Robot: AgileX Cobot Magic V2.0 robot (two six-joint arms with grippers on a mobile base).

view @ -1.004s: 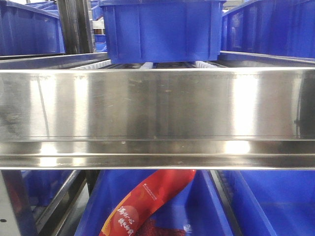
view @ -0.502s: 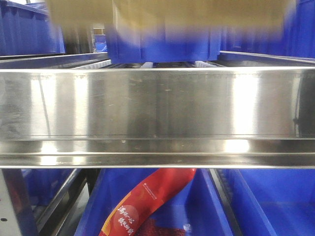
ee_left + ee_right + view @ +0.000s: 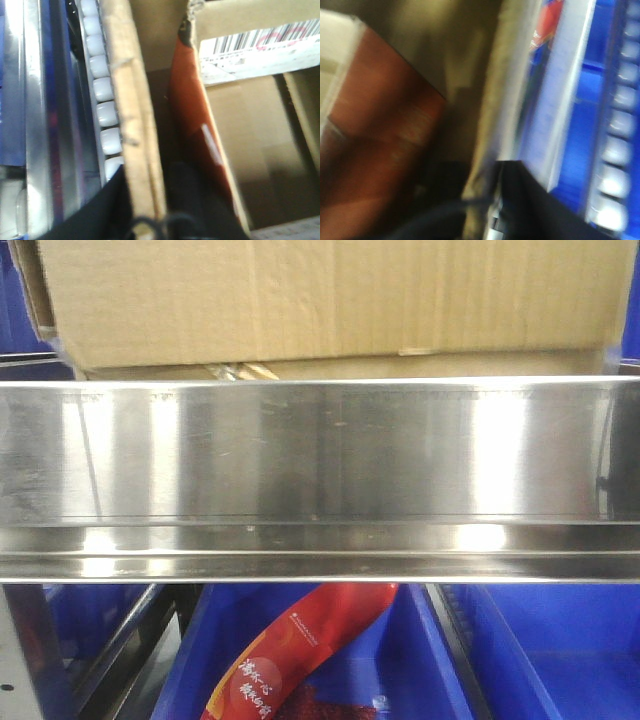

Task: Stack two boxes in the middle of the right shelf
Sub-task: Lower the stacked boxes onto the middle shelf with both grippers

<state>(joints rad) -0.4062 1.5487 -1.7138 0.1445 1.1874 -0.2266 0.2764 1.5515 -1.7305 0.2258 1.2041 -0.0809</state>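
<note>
brown corrugated cardboard carton above shiny steel shelf rail; left gripper, right gripper straddle carton's side walls; clamp state unclear.

A red packet in a blue bin below the steel rail bore white Chinese characters too small to read, and a white label inside the open carton carried a barcode with illegible print.

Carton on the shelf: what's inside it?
The left wrist view shows the carton open on top, holding a barcoded box with red-orange sides. Its bottom is dark, and unreadable.
</note>
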